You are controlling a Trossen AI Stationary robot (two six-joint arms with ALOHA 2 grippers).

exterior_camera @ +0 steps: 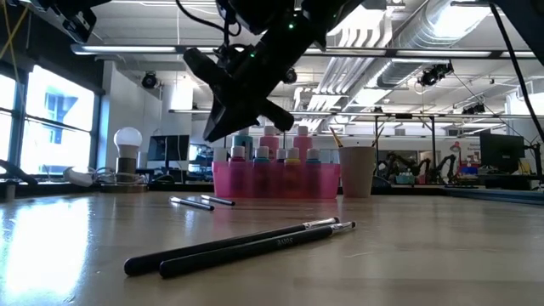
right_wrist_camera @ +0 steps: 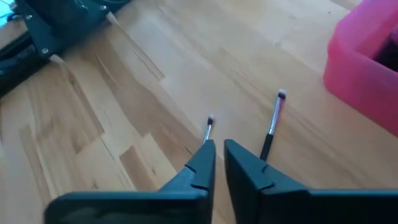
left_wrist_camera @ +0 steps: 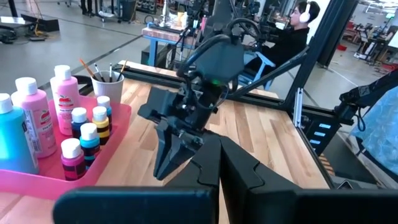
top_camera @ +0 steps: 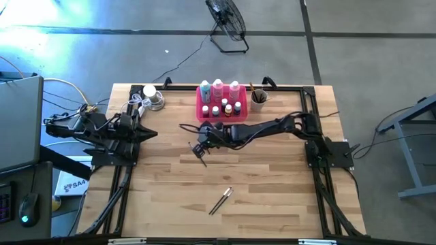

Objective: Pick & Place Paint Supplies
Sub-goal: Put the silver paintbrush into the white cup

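While the left gripper [top_camera: 146, 133] waits shut at the counter's [top_camera: 272, 197] left edge, the right gripper [right_wrist_camera: 216, 148] hovers low before the pink tray [top_camera: 202, 109] of paint bottles [top_camera: 217, 89], jaws a slit apart, holding nothing; two small paintbrushes [right_wrist_camera: 271, 127] lie just beneath, two black ones [top_camera: 221, 201] nearer the front.

Legible text is limited. In the high view, a white sheet [top_camera: 70, 184] lying beside the worktop's left edge carries dark lettering that looks like "SAA"; the remainder is cut off by the frame structure. In the low view, the nearer black brush handle [exterior_camera: 246, 248] bears small pale lettering that cannot be read. The labels on the tall pink bottles [left_wrist_camera: 67, 99] in the left wrist view show print too small to read.
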